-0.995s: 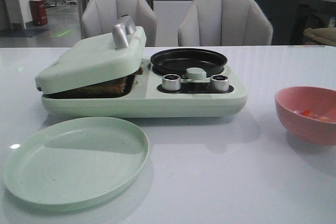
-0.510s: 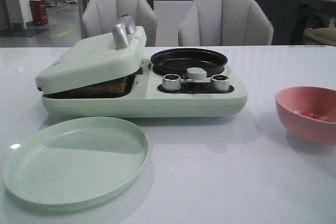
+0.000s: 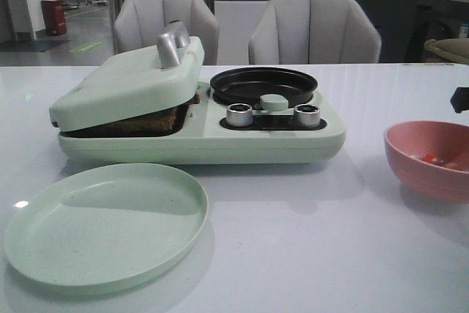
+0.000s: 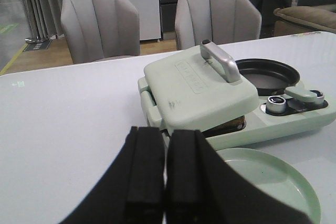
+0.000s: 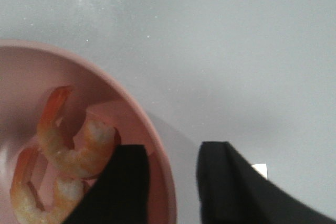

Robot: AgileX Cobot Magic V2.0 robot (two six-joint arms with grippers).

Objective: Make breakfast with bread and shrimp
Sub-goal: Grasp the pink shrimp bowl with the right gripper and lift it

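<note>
The bread (image 3: 150,121) is mostly hidden under the sandwich maker's lid (image 3: 128,82); the pink bowl (image 3: 432,159) is cut off at the worktop's right edge.

Light: bright, even, near-neutral white.
Glare: small bright spot on the table (image 3: 20,204) beside the green plate (image 3: 106,225).
Shadows: soft, under the pink bowl (image 3: 429,157).
Focus: right wrist view blurry; shrimp (image 5: 73,150) soft.
</note>
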